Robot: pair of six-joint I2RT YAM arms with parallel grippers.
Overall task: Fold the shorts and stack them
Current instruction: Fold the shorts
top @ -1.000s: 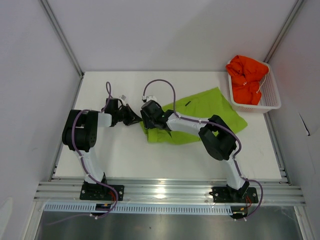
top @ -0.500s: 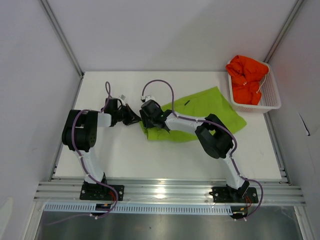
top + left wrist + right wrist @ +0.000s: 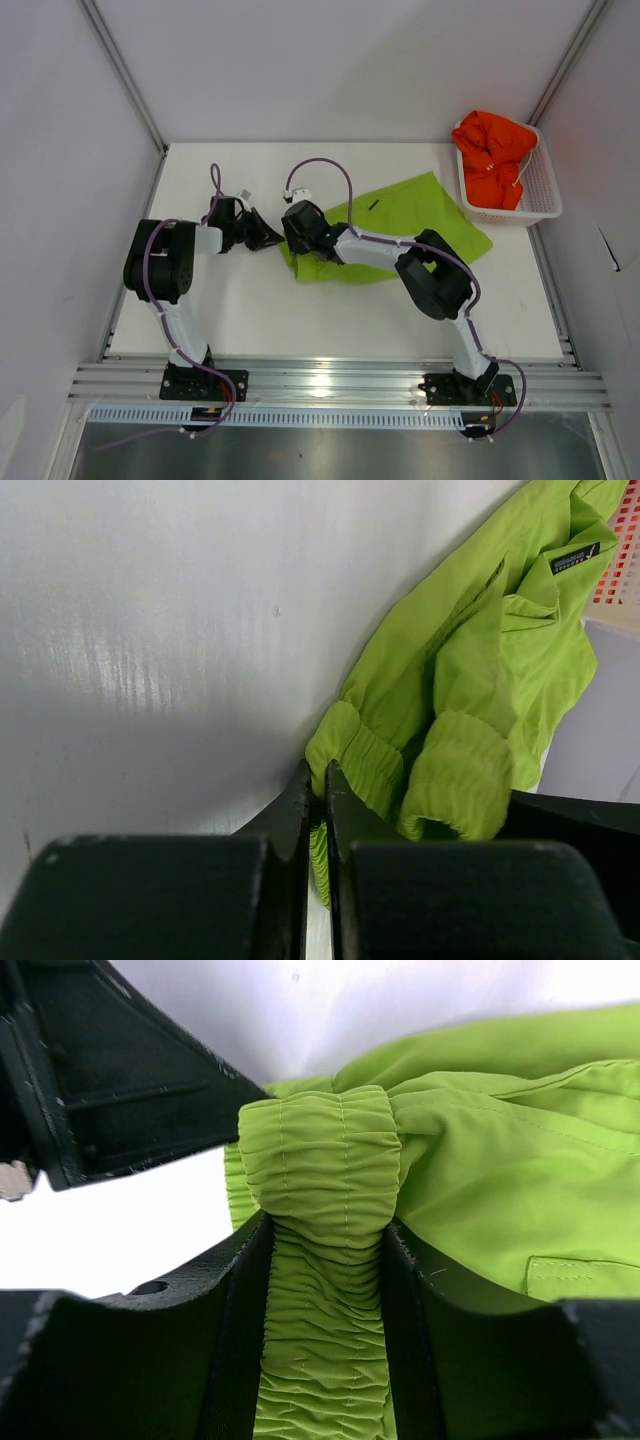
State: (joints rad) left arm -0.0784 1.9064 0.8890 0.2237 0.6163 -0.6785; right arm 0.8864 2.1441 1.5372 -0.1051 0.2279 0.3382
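Overhead, you see the lime green shorts (image 3: 420,215) mid-table, with both grippers at their left end. Only the wrist views show the grips: your left gripper (image 3: 318,785) is pinched on a thin waistband fold, and your right gripper (image 3: 325,1250) is clamped on bunched waistband. The orange-red shorts (image 3: 492,155) are heaped in the basket (image 3: 545,205), far right corner.

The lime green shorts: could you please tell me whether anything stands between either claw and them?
Nothing visible does. The left claw is pinched on a thin fold of the lime green shorts at their elastic waistband, and the right claw holds a bunch of that waistband.
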